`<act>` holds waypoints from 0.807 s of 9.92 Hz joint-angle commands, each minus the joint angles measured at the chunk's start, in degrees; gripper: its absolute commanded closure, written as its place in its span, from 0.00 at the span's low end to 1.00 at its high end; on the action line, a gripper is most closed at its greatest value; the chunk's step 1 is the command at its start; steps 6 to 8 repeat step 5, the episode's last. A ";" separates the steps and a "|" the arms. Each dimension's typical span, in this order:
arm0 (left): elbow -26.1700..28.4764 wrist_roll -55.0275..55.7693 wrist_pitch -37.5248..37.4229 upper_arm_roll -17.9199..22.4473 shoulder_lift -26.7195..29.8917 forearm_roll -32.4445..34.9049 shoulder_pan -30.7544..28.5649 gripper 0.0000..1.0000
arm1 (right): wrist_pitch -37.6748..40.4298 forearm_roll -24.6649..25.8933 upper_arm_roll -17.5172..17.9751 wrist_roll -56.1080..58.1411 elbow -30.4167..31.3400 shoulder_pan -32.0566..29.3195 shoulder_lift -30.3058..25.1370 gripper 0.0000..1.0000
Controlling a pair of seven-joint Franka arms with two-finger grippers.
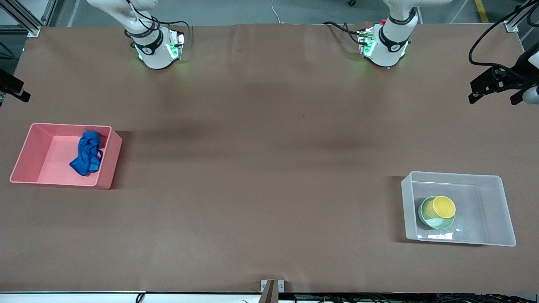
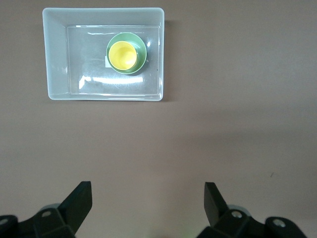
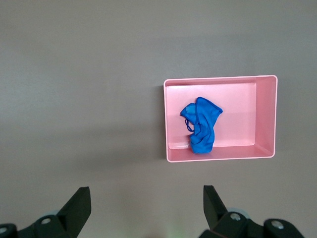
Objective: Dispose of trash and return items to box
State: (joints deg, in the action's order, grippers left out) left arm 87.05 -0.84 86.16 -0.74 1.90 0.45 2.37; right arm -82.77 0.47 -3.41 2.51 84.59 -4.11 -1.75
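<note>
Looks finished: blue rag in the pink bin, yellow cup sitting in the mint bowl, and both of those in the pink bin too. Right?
Not quite. The yellow cup does sit in the mint bowl, but they are in the clear bin, as the front view shows. Only the blue rag lies in the pink bin.

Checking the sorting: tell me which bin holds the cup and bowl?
The clear bin at the left arm's end; the pink bin holds only the blue rag.

Brown table (image 1: 261, 168) carries pink bin (image 1: 25, 158), clear box (image 1: 505, 210), well apart.
</note>
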 commanded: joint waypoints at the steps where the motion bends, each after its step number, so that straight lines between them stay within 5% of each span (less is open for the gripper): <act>1: 0.40 0.40 -3.61 -0.06 -0.94 -1.33 -0.08 0.00 | 0.51 0.23 0.24 0.30 -0.30 -0.02 -0.09 0.00; 8: 0.31 0.49 -3.63 0.12 -1.20 -1.86 -0.08 0.00 | 0.51 0.23 0.24 0.30 -0.30 -0.11 -0.09 0.00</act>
